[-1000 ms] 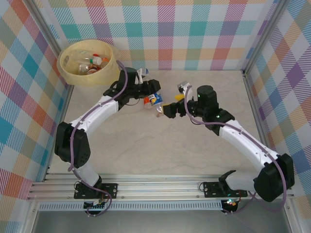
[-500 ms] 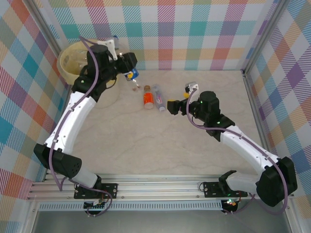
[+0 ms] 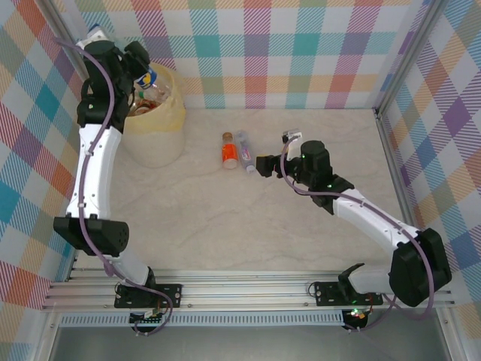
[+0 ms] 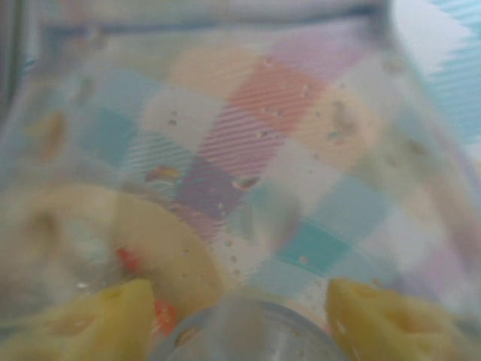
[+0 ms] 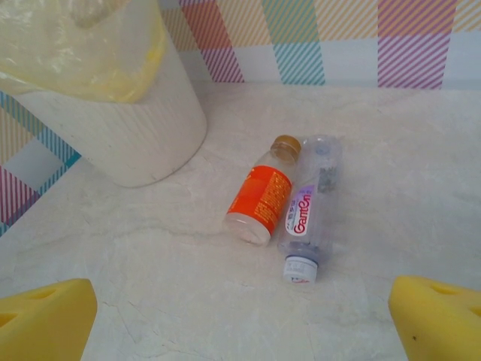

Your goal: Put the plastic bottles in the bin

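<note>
My left gripper [image 3: 141, 63] hangs high over the bin [image 3: 154, 135], shut on a clear plastic bottle with a blue and yellow label [image 3: 148, 76]. In the left wrist view that bottle [image 4: 248, 188] sits between the yellow fingertips [image 4: 90, 320], and the bin's pale yellow bag [image 4: 83, 233] shows blurred through it. Two plastic bottles lie side by side on the table: one with an orange label [image 3: 229, 153] [image 5: 261, 197] and a clear one with a white cap [image 3: 245, 151] [image 5: 308, 210]. My right gripper [image 3: 260, 164] [image 5: 240, 316] stands open just right of them, nothing between its fingers.
Several bottles lie inside the bin [image 3: 141, 105], which stands at the far left corner. In the right wrist view the bin [image 5: 113, 113] rises left of the two lying bottles. Checked walls [image 3: 301, 53] close the table on three sides.
My left arm has swung from the table's middle up and left to above the bin, carrying the bottle. The right gripper has shifted slightly toward the two lying bottles, still open.
</note>
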You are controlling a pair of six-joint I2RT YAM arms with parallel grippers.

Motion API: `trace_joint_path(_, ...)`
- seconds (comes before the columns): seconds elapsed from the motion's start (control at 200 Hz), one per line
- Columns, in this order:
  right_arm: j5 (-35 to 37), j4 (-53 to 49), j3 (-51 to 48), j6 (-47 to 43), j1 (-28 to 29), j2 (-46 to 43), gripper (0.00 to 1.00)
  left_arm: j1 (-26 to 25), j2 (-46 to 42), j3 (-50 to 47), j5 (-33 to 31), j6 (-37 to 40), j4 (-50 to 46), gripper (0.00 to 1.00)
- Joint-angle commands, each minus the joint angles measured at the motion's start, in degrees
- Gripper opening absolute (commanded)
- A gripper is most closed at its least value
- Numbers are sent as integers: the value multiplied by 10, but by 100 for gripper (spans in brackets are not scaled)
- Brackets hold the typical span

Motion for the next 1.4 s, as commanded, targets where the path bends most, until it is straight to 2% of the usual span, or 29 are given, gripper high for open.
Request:
trace_joint_path(0.0,-7,20,29,20,2,17,100,19,23,-1,-42,-94,55,61)
trace_joint_path(0.115,-17,14,37,25,2,27,100,28,48,-2,-87,-131,70,61)
trace_joint_path(0.28,-14,7,38,25,2,28,100,38,82,-1,-72,-192,38,61)
trace_joint_path(0.46,-20,1,41,26,2,32,100,41,95,-2,-151,-226,-22,62)
trace_joint_path(0.55,-19,1,41,27,2,32,100,53,111,1,-128,-252,-41,63)
trace_joint_path(0.605,-18,1,41,28,2,33,100,57,125,14,-106,-265,-61,68)
trace_joint_path(0.685,-14,0,43,33,2,35,100,57,145,58,-89,-260,-99,86)
trace_joint_path(0.75,-17,-3,45,35,2,34,100,57,162,115,-82,-251,-148,93)
trace_joint_path(0.85,-18,-3,45,37,2,33,100,57,165,170,-79,-228,-195,98)
trace_joint_path(1.075,-27,2,48,46,2,46,100,62,119,155,-139,-195,-213,100)
trace_joint_path(1.12,-30,0,51,47,2,48,100,69,113,140,-125,-187,-196,100)
trace_joint_path(1.245,-30,1,50,50,2,50,100,92,131,133,-25,-171,-155,100)
trace_joint_path(1.395,-26,14,36,57,2,50,100,94,182,160,24,-157,-169,100)
